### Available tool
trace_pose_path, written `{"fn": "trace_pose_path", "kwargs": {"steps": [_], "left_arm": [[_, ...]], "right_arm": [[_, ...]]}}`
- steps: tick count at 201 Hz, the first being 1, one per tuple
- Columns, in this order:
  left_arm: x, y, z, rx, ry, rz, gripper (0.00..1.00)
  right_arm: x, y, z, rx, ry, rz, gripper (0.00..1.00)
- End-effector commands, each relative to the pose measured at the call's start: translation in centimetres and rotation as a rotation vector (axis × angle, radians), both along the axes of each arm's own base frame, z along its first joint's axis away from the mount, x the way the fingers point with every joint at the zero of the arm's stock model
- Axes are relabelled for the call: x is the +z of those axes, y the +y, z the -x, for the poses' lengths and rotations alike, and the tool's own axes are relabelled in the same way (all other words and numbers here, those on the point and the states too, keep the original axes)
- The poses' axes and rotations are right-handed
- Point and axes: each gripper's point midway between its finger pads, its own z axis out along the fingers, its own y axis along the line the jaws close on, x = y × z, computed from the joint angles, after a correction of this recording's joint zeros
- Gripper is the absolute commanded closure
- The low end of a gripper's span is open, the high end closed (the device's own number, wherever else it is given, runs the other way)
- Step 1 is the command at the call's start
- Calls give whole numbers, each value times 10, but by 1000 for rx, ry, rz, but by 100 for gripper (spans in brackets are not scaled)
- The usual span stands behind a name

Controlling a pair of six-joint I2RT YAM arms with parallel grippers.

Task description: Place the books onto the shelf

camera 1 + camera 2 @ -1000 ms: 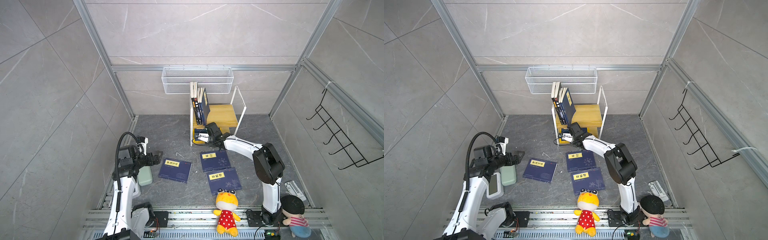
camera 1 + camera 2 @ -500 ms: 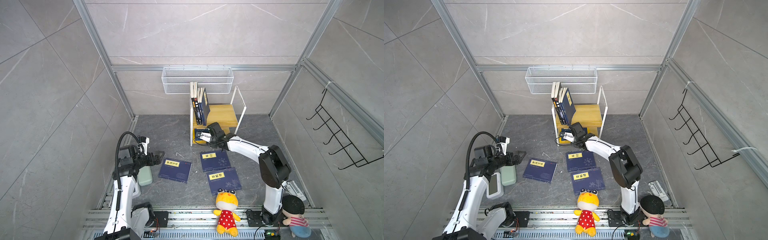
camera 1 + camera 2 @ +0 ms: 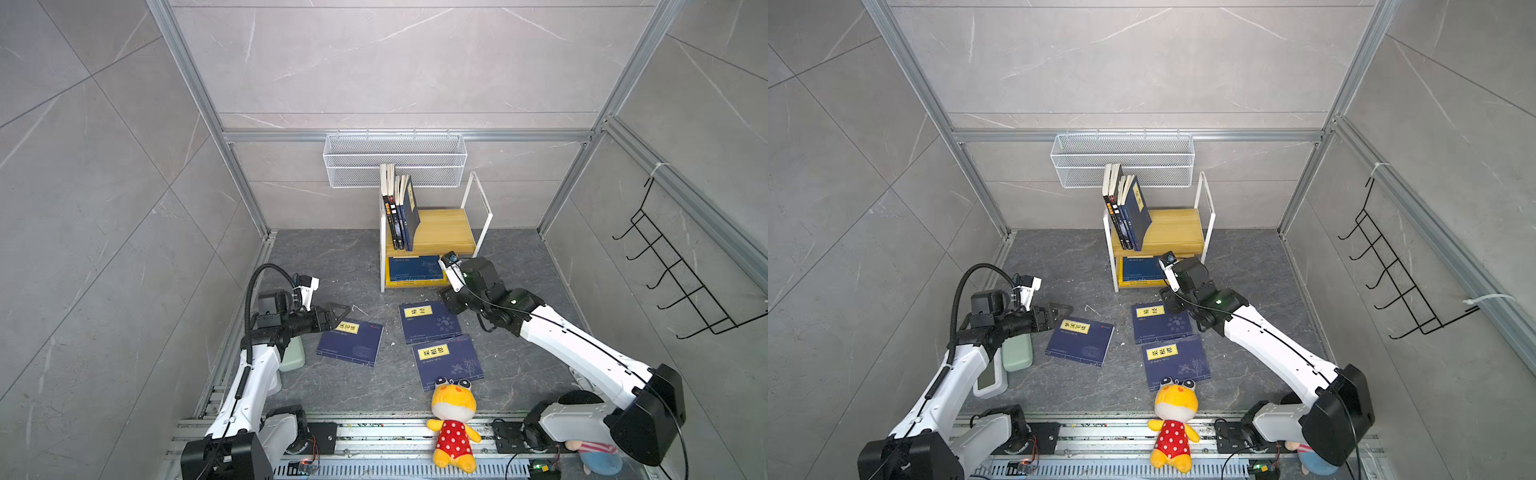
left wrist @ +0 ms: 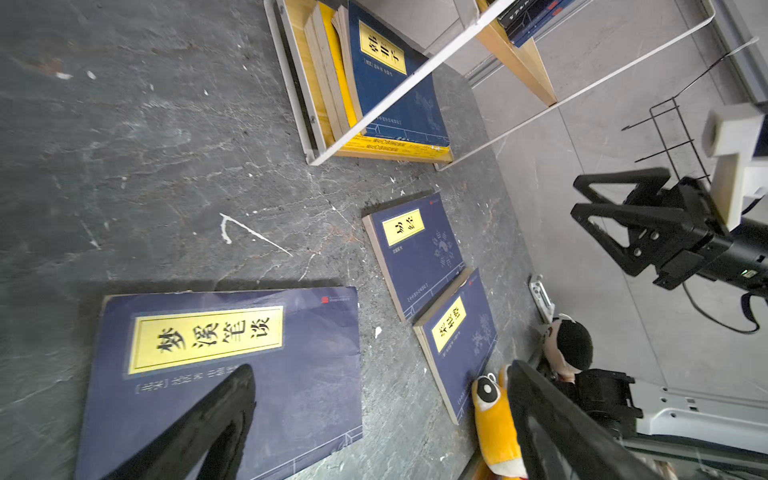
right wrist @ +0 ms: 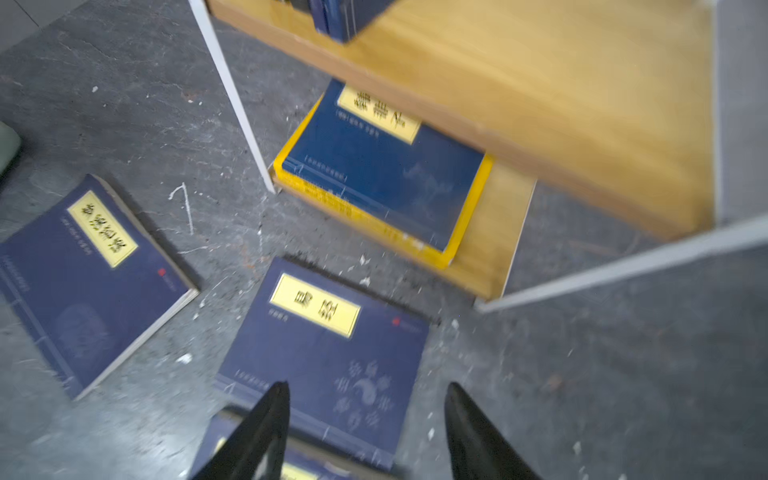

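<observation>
Grey-tiled booth, dark stone worktop point(image 3: 332, 257). In both top views, the shelf point(image 3: 446, 232) carries books point(image 3: 399, 212) on both tiers; three more lie flat before it. Left wrist view: your left claw point(image 4: 380, 368) gapes empty by the left book point(image 4: 299, 374). Right wrist view: your right claw point(image 5: 368, 386) hangs released above the middle book point(image 5: 316, 332). Judged next: lower, pinch an edge.

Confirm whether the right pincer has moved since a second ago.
Yes. The right pincer has pulled back out of the shelf's lower tier, toward the near side, and now hangs open above the middle floor book.
</observation>
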Motion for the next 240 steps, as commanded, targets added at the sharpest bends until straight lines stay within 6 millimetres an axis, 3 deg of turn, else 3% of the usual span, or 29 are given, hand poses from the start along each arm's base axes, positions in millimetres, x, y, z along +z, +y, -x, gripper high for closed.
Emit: {"fn": "trace_pose_path", "kwargs": {"steps": [1, 56, 88, 134, 179, 240], "left_arm": [[8, -16, -2, -36, 18, 88, 6], [-17, -54, 17, -153, 117, 108, 8], [-27, -75, 25, -214, 167, 143, 8], [-45, -94, 39, -276, 240, 143, 6], [-57, -99, 42, -261, 303, 167, 7], [-77, -108, 38, -223, 376, 136, 14]], "right_arm": [[-37, -21, 38, -157, 246, -50, 37], [-86, -47, 81, -276, 421, -83, 30], [-115, -58, 94, -364, 529, -125, 23], [-163, -81, 106, -500, 656, -166, 25], [-187, -78, 119, -509, 722, -188, 30], [-193, -61, 123, -471, 771, -261, 39]]}}
